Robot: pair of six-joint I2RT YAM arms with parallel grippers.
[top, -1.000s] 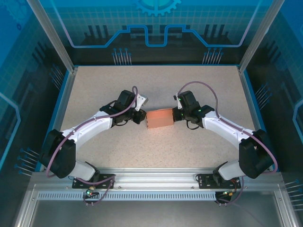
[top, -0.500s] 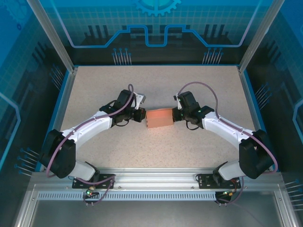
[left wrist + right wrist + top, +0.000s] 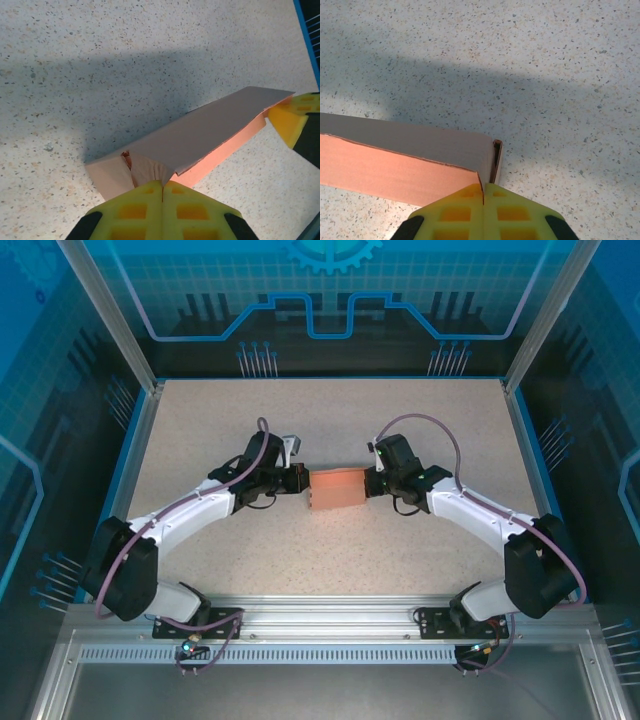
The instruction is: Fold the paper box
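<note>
We note both arms reaching inward, low over the table (image 3: 200, 420), with the left gripper (image 3: 300, 480) and right gripper (image 3: 368, 481) each pinched fully closed. The paper box (image 3: 335, 490) lies between them, one end against each gripper's tips. The end at the left tips shows its flaps tucked inward.

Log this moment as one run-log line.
paper box: box-shaped, between grippers | left gripper: shut, at left end | right gripper: shut, at right end

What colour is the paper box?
The paper box is salmon pink, best seen in top external view.
</note>
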